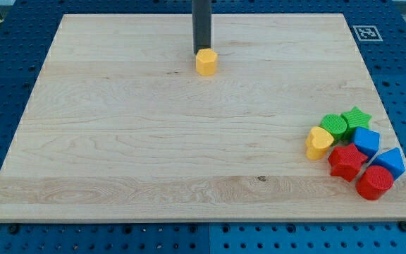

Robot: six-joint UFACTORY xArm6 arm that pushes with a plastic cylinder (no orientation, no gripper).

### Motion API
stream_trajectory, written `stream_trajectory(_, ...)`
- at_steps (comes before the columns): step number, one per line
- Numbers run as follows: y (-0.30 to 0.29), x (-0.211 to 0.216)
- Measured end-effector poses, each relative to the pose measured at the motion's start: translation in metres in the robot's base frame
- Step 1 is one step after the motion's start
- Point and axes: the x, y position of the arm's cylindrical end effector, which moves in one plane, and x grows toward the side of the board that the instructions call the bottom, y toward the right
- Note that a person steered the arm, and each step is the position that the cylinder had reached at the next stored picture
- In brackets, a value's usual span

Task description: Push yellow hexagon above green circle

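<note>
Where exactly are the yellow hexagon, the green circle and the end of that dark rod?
yellow hexagon (206, 61), camera view, on its top face.
green circle (334, 126), camera view, on its ridged top.
my tip (201, 51), camera view, at the rod's very end, touching the hexagon's upper left edge.

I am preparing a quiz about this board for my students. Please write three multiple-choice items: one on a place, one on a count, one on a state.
1. Where is the small yellow hexagon block?
A. near the view's top
B. in the cluster at the view's right
C. at the view's bottom left

2. How many red blocks lie on the wooden board?
A. one
B. two
C. four

3. How does my tip stand to the yellow hexagon?
A. far away
B. right at its upper edge
C. below it

Key: 1 A, it sits alone near the top edge; 2 B, the red star and another red block; 3 B, the rod ends just above it.
</note>
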Motion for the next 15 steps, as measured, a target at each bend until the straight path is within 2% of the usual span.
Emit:
stream_trajectory(3,0.057,0.074)
stream_trajectory(4,0.068,0.082)
stream_trajectory(7,0.072,0.071)
stream_trajectory(8,0.040,0.035)
stream_trajectory(9,-0.035,0.031)
stream_trajectory(10,-0.081,0.032)
stream_trajectory(13,-0.018,0.089)
stream_trajectory(15,-0.004,0.085)
